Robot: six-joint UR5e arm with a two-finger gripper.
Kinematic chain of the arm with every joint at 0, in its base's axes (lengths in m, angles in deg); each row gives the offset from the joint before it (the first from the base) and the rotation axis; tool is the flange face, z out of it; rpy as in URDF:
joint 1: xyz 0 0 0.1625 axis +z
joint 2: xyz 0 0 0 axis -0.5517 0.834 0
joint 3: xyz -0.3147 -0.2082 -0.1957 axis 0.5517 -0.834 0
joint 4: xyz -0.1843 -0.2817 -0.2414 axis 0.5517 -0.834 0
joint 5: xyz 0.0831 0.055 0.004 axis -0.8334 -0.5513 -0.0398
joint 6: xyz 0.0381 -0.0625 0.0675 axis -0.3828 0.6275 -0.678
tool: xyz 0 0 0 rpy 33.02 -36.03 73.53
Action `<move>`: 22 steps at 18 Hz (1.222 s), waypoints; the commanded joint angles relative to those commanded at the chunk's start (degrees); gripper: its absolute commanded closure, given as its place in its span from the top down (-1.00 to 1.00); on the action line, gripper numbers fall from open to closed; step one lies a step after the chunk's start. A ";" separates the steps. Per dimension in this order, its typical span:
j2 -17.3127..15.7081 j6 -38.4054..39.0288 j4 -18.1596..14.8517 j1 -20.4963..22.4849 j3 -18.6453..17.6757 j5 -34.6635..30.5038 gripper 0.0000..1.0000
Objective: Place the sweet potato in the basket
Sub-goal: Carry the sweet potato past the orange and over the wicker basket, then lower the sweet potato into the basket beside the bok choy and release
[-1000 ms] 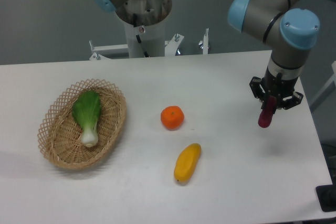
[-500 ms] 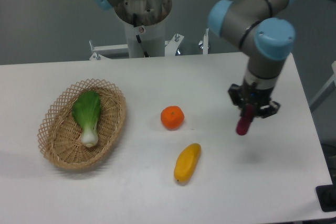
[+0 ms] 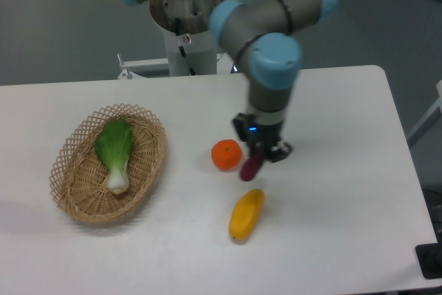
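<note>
Arm [image 3: 266, 39] reaches from the pedestal at the back edge of the table [image 3: 331, 205], its grey links and pale blue joint caps folding forward and then dropping a vertical wrist over the middle of the tabletop. Gripper [image 3: 254, 153] points straight down at the end of that wrist, its black fingers [image 3: 243, 129] closed narrowly on the upper end of the sweet potato [image 3: 251, 166]. Sweet potato hangs clear of the surface, long axis near vertical with a slight lean, lower tapered tip pointing down and a little to the left of frame, upper end lost between the fingers. It sits just beside the orange [image 3: 226, 155], on that fruit's right, and above the upper end of the yellow fruit [image 3: 246, 214], which lies diagonally on the table; contact between potato and orange cannot be judged from this view. Basket [image 3: 76, 198] rests well apart at the left of the table and contains a green leafy vegetable with a white stem [image 3: 114, 153], laid lengthwise with the stem toward the front. Fingertips themselves are hard to separate from the dark potato. Upper part of the arm runs out of frame at the top, and a dark object at the lower right corner is cut off and not identifiable.
</note>
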 joint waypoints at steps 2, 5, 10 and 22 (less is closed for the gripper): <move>-0.27 1.14 0.00 -3.08 0.09 -0.26 -0.34; -0.62 3.16 0.09 -7.82 0.18 -0.53 -0.34; -0.36 5.02 0.18 -14.33 0.09 -0.53 -0.35; 5.00 7.47 0.09 -23.39 1.49 -0.62 -0.31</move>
